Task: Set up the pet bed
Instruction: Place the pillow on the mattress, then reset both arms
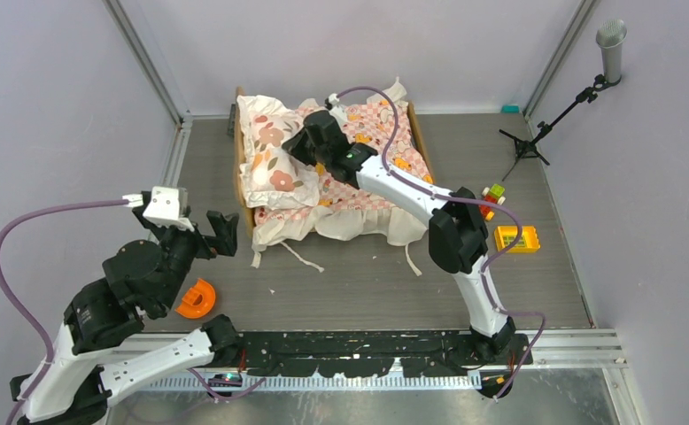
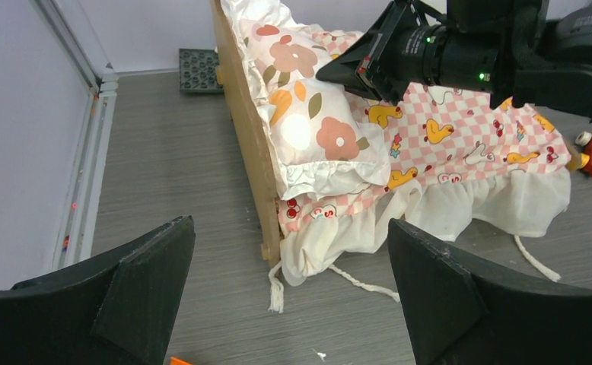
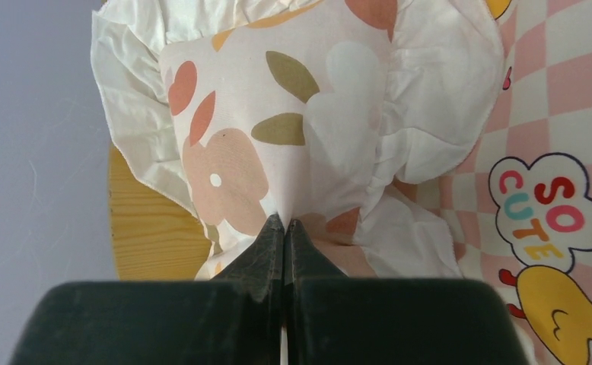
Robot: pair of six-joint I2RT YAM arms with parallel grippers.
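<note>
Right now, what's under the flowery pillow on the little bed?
The floral pillow lies on the pink-checkered sheet, at the headboard end of the pet bed. The sheet runs on under it. Whatever is below the sheet is covered, so I cannot see it.

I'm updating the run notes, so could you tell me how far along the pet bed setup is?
Done: the checkered sheet covers the pet bed, with the floral pillow at the headboard end. In hand: the right gripper is pinching the pillow's fabric; the left gripper hangs open, off the bed. Left: probably releasing and squaring the pillow.
</note>
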